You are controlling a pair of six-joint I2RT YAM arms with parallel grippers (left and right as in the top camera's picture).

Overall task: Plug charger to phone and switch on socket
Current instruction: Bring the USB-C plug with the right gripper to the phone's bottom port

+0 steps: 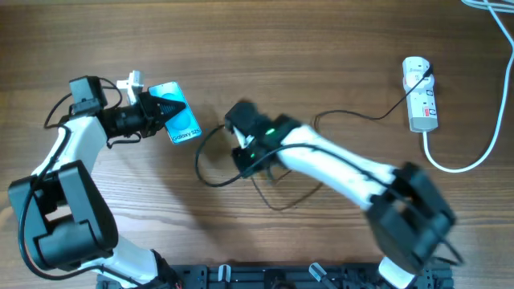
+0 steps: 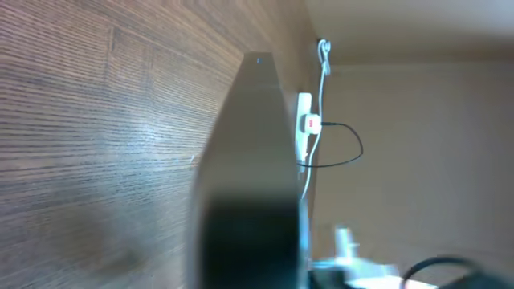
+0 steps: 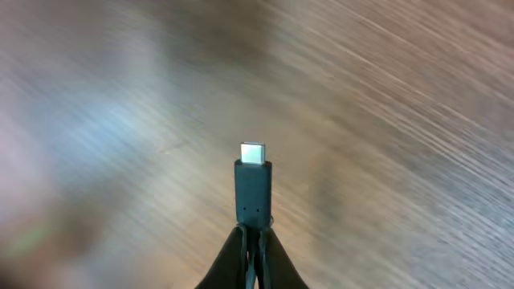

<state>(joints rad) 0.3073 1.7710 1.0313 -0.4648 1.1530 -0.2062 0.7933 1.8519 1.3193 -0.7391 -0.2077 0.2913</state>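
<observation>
- The left hand is clamped on the phone, which faces screen up at the left of the table.
- The right hand is pinched shut on the charger, with its silver tip sticking out past the fingers.
- The right hand sits just right of the phone, apart from it.
- The socket lies well apart, at the far right.

White-shelled arms, bulky black joints, tapered black left hand, thin black wiring, green light.
</observation>
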